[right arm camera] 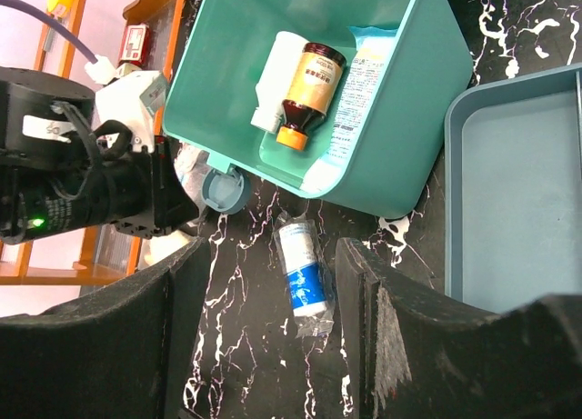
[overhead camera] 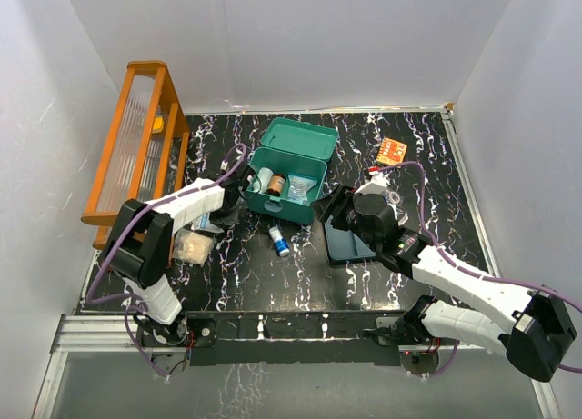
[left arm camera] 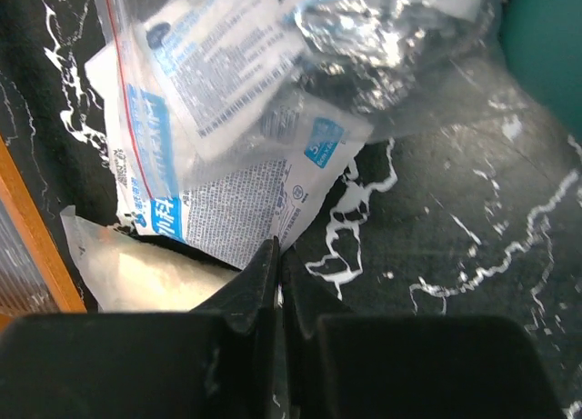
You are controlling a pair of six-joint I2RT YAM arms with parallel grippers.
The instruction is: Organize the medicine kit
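Gaping lid-up, teal medicine kit point(overhead camera: 293, 210) with brown bottle point(right arm camera: 309, 87) inside; left hand point(left arm camera: 277, 253) pinched closed, right hand point(right arm camera: 268, 264) wide.

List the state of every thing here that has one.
medicine kit: lid open
tray insert: out, on the table
brown bottle: capped, lying in the kit
blue-labelled bottle: lying on the table
left gripper: shut
right gripper: open, empty
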